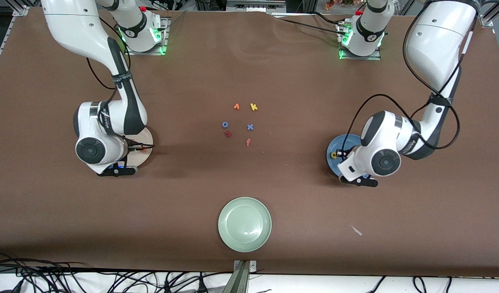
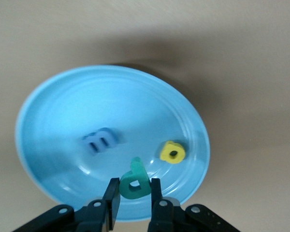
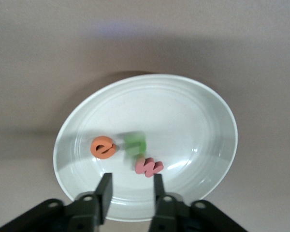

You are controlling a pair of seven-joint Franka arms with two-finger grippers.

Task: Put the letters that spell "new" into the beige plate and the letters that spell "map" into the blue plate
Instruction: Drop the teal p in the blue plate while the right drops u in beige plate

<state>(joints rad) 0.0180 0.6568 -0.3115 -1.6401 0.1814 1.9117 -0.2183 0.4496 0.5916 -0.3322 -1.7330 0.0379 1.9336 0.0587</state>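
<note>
Clamped upright in the left gripper (image 2: pixel 134 193), teal p (image 2: pixel 135 182) is held over the blue plate (image 2: pixel 53 106); right gripper (image 3: pixel 130 191) is spread above the beige plate (image 3: pixel 183 101).

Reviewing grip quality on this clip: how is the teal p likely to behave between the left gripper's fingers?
The teal p looks like thick foam, so probably very light and slightly squashy. The left gripper, over the blue plate, pinches only its lower edge, so it might pivot. Its matte surface suggests it won't slip easily.
</note>
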